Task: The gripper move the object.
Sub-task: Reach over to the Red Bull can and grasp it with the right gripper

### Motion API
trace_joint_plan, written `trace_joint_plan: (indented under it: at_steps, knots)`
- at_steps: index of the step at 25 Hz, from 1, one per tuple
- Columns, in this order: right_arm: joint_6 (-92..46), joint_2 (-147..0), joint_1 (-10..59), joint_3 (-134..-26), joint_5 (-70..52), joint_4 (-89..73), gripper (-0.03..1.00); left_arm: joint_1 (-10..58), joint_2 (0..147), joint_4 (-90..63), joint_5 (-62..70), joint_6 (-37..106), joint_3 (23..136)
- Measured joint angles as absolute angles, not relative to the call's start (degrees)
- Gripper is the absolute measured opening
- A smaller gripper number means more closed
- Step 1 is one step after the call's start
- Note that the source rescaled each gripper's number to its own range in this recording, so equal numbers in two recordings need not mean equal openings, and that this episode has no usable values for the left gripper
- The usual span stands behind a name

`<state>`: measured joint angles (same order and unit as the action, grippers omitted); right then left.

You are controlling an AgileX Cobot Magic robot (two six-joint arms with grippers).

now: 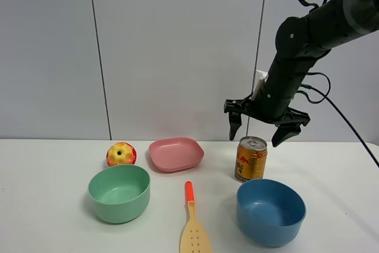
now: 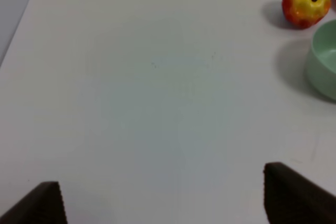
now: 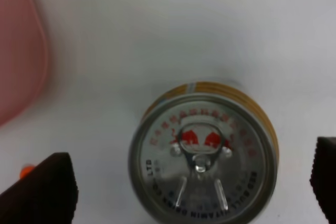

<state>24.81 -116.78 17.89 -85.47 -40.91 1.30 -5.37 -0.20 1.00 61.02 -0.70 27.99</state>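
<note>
Can (image 1: 251, 159) stood upright on the white table (image 1: 53, 205), silver top up, just behind the blue bowl (image 1: 271, 211) and to the right of the pink dish (image 1: 176, 153). Nothing gripped it.

Right gripper (image 1: 255, 138) hung directly above the can, fingers spread wider than the can and pointing down, tips level with its rim on either side; no contact seen. The right wrist view showed the can top centred between the two fingers.

An orange-handled spatula (image 1: 194, 229) lay between the blue bowl and the green bowl (image 1: 119, 192); the apple (image 1: 121, 154) sat just behind the green one.

Left gripper (image 2: 165, 203): fingers spread, holding nothing, above the table well away from the apple.
</note>
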Motion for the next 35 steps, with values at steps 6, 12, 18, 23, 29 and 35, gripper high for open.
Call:
trace_joint_plan:
  at_steps: [6, 12, 18, 23, 29, 35]
  knots:
    - [24.8, -118.8, 17.9, -85.5, -39.9, 1.0, 1.00, -5.4, -0.2, 1.0, 61.0, -0.7, 28.0]
    - [24.8, -120.7, 17.9, -85.5, -38.2, 1.4, 1.00, -5.4, -0.2, 1.0, 61.0, -0.7, 28.0]
    - [24.8, -121.2, 17.9, -85.5, -36.4, 2.3, 1.00, -5.4, -0.2, 1.0, 61.0, -0.7, 28.0]
    - [24.8, -121.2, 17.9, -85.5, -36.4, 2.3, 1.00, -5.4, -0.2, 1.0, 61.0, -0.7, 28.0]
    - [24.8, -121.2, 17.9, -85.5, -36.6, 2.6, 1.00, -5.4, -0.2, 1.0, 61.0, -0.7, 28.0]
    - [24.8, -121.2, 17.9, -85.5, -36.9, 2.7, 0.99, -5.4, -0.2, 1.0, 61.0, -0.7, 28.0]
